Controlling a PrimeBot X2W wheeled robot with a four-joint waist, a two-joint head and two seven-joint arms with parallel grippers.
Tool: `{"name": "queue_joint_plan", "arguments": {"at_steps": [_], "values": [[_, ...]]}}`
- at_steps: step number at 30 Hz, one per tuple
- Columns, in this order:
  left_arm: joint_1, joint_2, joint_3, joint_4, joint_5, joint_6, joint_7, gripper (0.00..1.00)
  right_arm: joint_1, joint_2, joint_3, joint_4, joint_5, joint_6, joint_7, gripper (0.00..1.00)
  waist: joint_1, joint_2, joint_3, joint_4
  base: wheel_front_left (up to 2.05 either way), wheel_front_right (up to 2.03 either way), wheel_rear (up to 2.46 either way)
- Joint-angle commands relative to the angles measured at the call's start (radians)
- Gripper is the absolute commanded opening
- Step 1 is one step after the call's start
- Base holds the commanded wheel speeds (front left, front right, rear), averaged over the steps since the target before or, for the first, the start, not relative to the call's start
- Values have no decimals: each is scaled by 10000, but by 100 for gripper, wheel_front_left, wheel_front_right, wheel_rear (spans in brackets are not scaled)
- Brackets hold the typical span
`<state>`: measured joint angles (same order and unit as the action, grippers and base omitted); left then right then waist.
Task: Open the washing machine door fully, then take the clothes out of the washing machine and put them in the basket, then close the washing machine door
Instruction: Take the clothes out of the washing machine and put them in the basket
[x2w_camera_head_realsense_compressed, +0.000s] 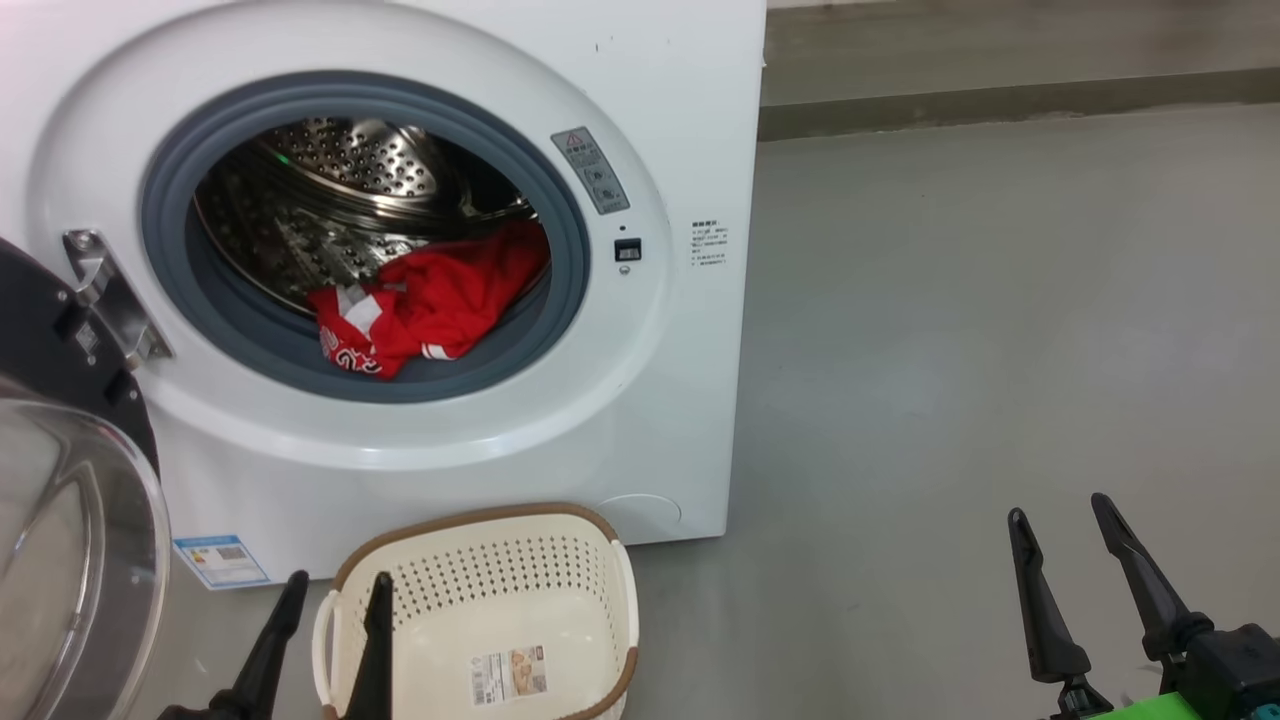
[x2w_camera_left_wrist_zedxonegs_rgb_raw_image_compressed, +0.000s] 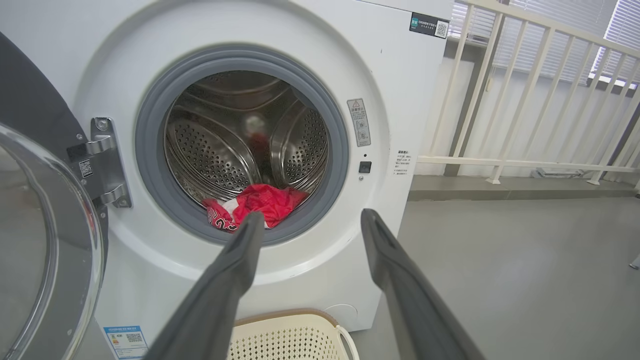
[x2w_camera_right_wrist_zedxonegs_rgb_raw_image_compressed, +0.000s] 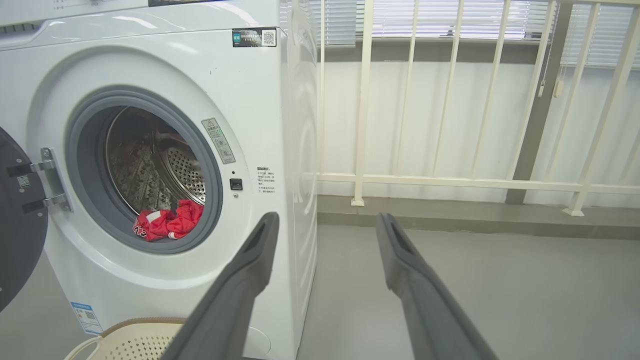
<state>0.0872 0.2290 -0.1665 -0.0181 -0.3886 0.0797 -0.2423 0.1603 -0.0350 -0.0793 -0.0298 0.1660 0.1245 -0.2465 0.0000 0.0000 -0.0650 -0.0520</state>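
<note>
On the grey floor (x2w_camera_head_realsense_compressed: 950, 350) stands the washing machine (x2w_camera_head_realsense_compressed: 660, 420), its round opening uncovered. The washing machine door (x2w_camera_head_realsense_compressed: 70, 500) hangs swung out on the hinge at the robot's left, its clear glass bowl facing the camera. The basket (x2w_camera_head_realsense_compressed: 470, 520) sits on the floor just in front of the machine, below the opening, with nothing inside it. The clothes (x2w_camera_head_realsense_compressed: 430, 300) lie bunched at the front bottom of the steel drum (x2w_camera_head_realsense_compressed: 340, 190), spilling onto the grey rubber ring (x2w_camera_head_realsense_compressed: 560, 300). The left gripper (x2w_camera_head_realsense_compressed: 338, 580) hovers at the basket's left edge, fingers spread and holding nothing. The right gripper (x2w_camera_head_realsense_compressed: 1058, 505) hangs over bare floor, well right of the machine, likewise spread and unloaded.
</note>
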Motion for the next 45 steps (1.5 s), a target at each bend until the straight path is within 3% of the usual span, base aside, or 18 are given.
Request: {"name": "queue_joint_plan", "arguments": {"at_steps": [1, 30, 42, 45], "values": [[-208, 107, 344, -286, 5, 33, -61, 100, -234, -152, 244, -257, 28, 62, -29, 100, 0, 0, 4, 6, 90, -90, 0], [-251, 226, 131, -554, 212, 517, 274, 100, -240, -152, 287, -81, 192, 62, -97, 100, 0, 0, 249, 245, 9, -9, 0], [-858, 202, 22, -444, 139, 473, 349, 100, -356, -152, 380, -212, 138, 62, -110, 100, 0, 0, 975, 552, 0, 0, 0], [-1213, 77, 28, -418, -202, 254, 348, 100, -483, -152, 351, -238, 144, 62, -114, 100, 0, 0, 1336, 647, 0, 0, 0]]}}
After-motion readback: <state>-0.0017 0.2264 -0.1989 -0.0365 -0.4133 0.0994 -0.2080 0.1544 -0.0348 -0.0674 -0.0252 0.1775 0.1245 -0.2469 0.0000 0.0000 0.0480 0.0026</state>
